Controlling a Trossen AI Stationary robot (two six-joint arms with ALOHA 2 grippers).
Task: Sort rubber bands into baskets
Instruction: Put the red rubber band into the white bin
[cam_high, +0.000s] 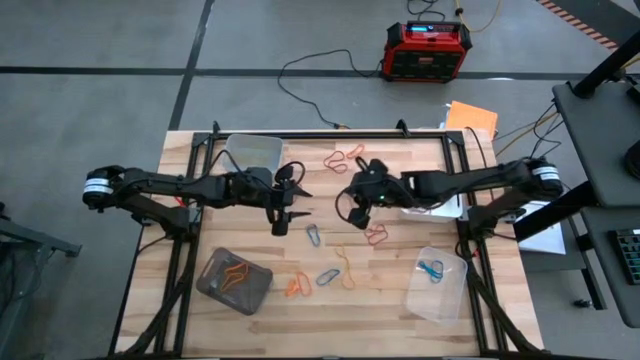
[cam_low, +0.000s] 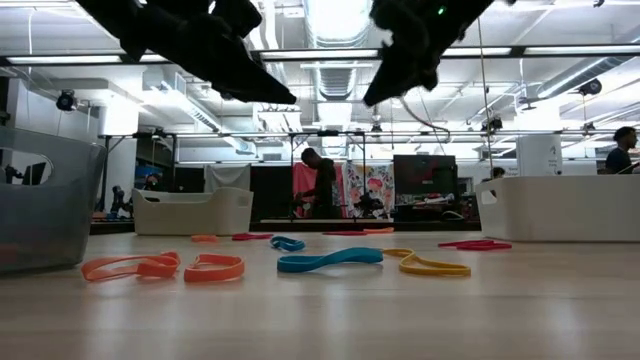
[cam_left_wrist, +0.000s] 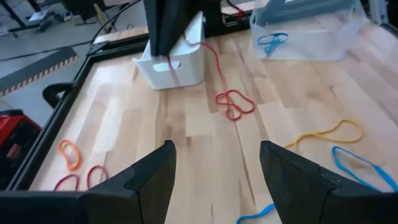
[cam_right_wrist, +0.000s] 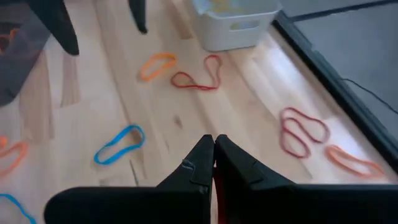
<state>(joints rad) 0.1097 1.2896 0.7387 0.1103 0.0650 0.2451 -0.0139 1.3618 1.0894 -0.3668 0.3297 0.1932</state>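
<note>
Blue rubber band (cam_high: 313, 235) flat on bare wood table (cam_high: 400, 300), just near-right of left gripper (cam_high: 286, 205): fingers wide apart, empty. Long axis diagonal. Right gripper (cam_high: 358, 194) farther, fully closed on red rubber band.

2 dark six-joint arms reach inward from opposite sides, both raised above the tabletop.

The left arm's dark two-finger gripper (cam_high: 287, 200) has its fingers (cam_left_wrist: 149, 180) spread wide with nothing between them. The right arm's dark two-finger gripper (cam_high: 352, 197) has its fingers (cam_right_wrist: 198, 163) pressed together, tips touching. The 2 grippers face each other, apart, near mid-table.
</note>
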